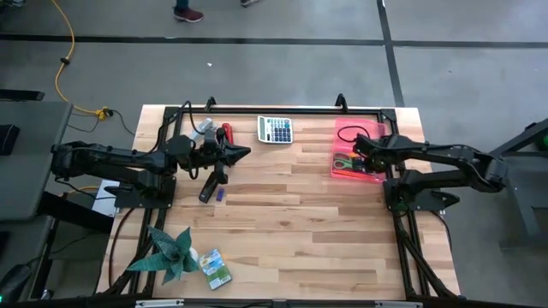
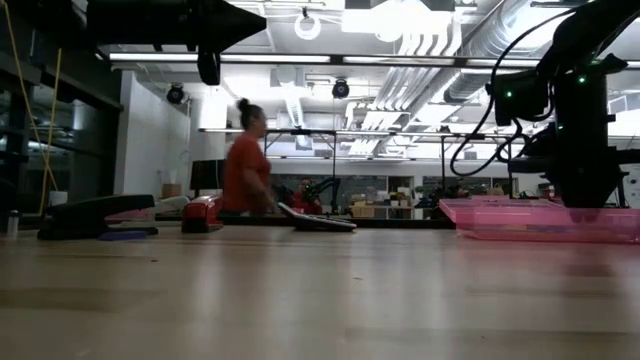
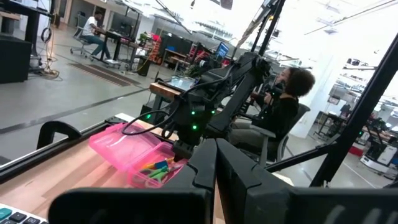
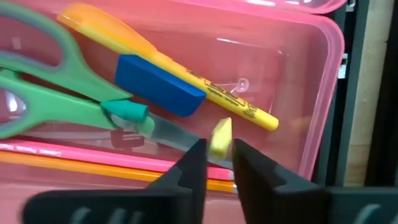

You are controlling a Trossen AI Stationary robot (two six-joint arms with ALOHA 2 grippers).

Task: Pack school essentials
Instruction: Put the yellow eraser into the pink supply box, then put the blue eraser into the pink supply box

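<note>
High view: even, diffuse overhead light; the pale wood-plank table [image 1: 291, 222] is evenly lit, with short soft shadows under both dark arms; the grey floor reads flat, without glare.

Low view: strongly backlit. White ceiling light strips [image 2: 300, 57] at upper centre are overexposed; arms appear as black silhouettes at upper left and right. The foreground tabletop is soft and out of focus; a person in a red top [image 2: 245, 170] is motion-blurred.

Left wrist view: the upper right is washed out by bright light; the near dark fingers at the bottom are blurred.

Right wrist view: close, saturated; the translucent pink plastic tray [image 4: 311, 93] shows faint specular highlights; dark fingers at the bottom edge are defocused.
</note>
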